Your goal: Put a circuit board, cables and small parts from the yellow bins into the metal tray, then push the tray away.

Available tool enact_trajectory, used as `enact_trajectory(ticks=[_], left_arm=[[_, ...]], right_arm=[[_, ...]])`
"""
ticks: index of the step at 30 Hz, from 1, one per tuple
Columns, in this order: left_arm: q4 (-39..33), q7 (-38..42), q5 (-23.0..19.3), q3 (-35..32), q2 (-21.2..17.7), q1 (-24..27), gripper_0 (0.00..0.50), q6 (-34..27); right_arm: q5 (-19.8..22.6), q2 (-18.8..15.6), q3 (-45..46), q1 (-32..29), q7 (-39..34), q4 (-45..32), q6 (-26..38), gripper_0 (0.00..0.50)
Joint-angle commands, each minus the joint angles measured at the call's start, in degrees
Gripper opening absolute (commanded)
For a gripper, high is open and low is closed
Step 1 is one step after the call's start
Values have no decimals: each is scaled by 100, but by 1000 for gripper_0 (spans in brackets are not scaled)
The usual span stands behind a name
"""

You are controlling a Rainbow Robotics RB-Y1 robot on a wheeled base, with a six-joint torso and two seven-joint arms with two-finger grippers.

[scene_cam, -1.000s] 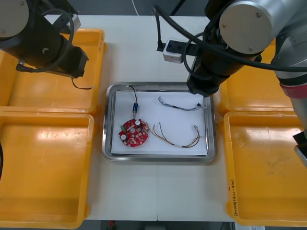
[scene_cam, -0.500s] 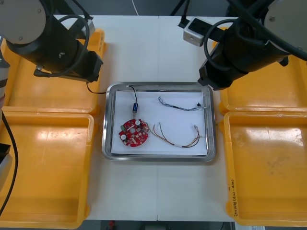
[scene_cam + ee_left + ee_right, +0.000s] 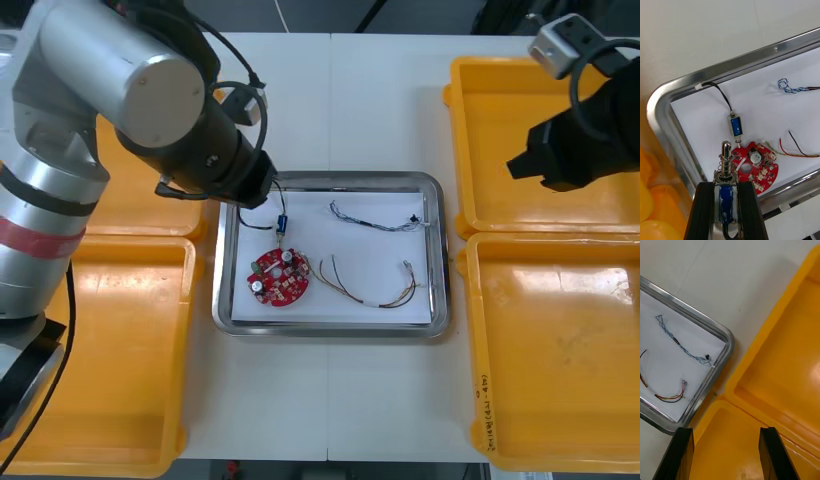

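Note:
The metal tray [image 3: 436, 300], white inside, holds a round red circuit board [image 3: 278, 278], a twisted blue and white cable [image 3: 375, 217], a red and yellow cable [image 3: 370, 287] and a small blue metal part on a black cable [image 3: 282, 222]. My left gripper [image 3: 727, 187] hangs over the tray's back left corner, just above the board [image 3: 754, 167]. It is shut on a small metal part [image 3: 725, 176] with a blue body, a spring and a pin. My right gripper [image 3: 725, 431] is open with nothing in it, over the right-hand yellow bins [image 3: 782, 363] beside the tray [image 3: 727, 342].
Two yellow bins [image 3: 100, 350] stand left of the tray and two [image 3: 560, 350] to its right; their floors look bare. My left arm [image 3: 150, 90] covers much of the left back bin. White table lies before and behind the tray.
My left arm has swung right, from over the left back bin to the tray's back left corner. My right arm has drawn away from the tray to above the right back bin.

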State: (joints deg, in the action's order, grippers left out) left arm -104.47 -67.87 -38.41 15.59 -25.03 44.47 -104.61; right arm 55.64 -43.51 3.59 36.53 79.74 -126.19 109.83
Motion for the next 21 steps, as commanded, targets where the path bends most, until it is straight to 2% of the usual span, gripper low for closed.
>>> enact_trajectory(ticks=[1, 6, 12, 21], left_arm=[[331, 626, 228, 400, 288, 281, 0, 371], [577, 696, 404, 664, 420, 290, 0, 687], [999, 784, 527, 1016, 560, 378, 0, 1109], [1201, 987, 615, 1402, 604, 378, 0, 1461]], right_arm=[[9, -413, 599, -568, -310, -363, 17, 500], [-9, -483, 1188, -1095, -318, -415, 17, 500], [-220, -466, 1742, -1693, -327, -407, 17, 500], [-519, -35, 2410, -2123, -336, -398, 17, 500]])
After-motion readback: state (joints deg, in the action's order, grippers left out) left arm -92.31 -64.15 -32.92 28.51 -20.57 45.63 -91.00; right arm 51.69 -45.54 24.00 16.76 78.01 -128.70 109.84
